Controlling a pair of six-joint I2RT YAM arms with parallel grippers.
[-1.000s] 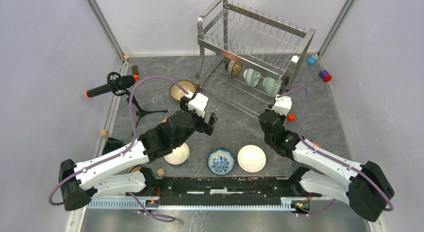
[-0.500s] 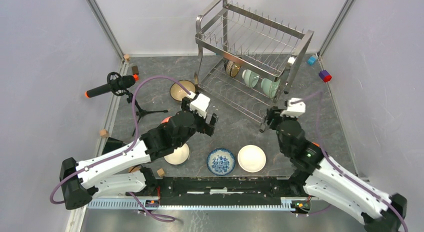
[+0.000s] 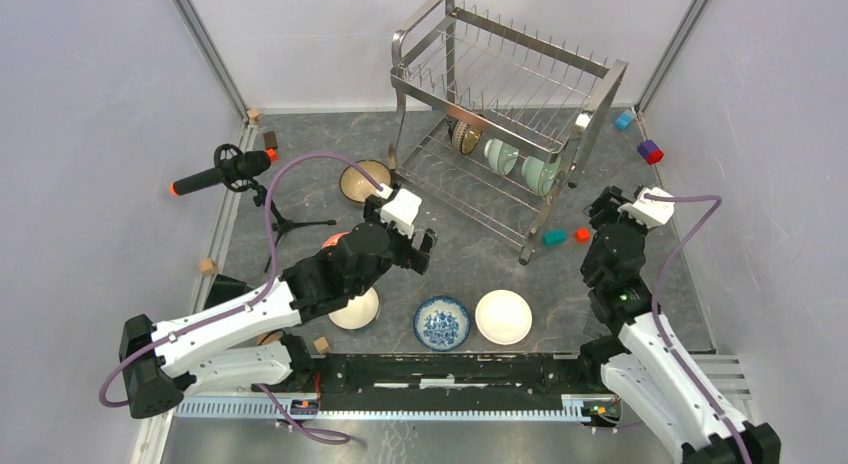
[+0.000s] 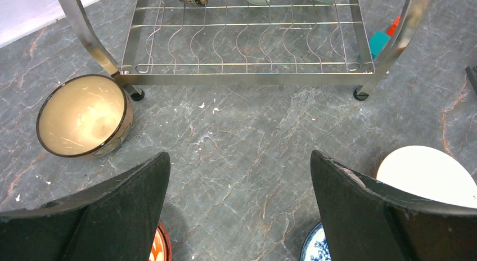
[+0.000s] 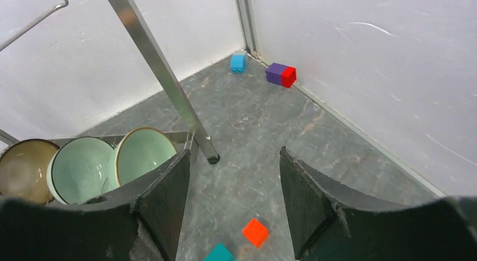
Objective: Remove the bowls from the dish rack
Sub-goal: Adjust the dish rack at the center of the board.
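Bowls (image 3: 503, 154) still to come out number three, standing on edge in the lower tier of the dish rack (image 3: 480, 108), at about one o'clock on the table (image 3: 480, 254) seen from above. Others already sit on the table, the white bowl (image 3: 503, 316) and the blue-and-white bowl (image 3: 442, 322) at six o'clock. I judge myself well along, between picks. My left gripper (image 3: 415, 246) hovers mid-table, my right gripper (image 3: 606, 204) at three o'clock, off the rack's end. Through my left wrist, my fingers (image 4: 112, 216) are spread to their widest with nothing between them, the rack at twelve o'clock and the tan bowl (image 4: 81, 116) at ten. Through my right wrist, my fingers (image 5: 160, 210) are parted a good way and bare; two pale green bowls (image 5: 140, 154) and a brown bowl (image 5: 25, 168) stand at nine o'clock. Next I should swing my right hand left and take the nearest green rim.
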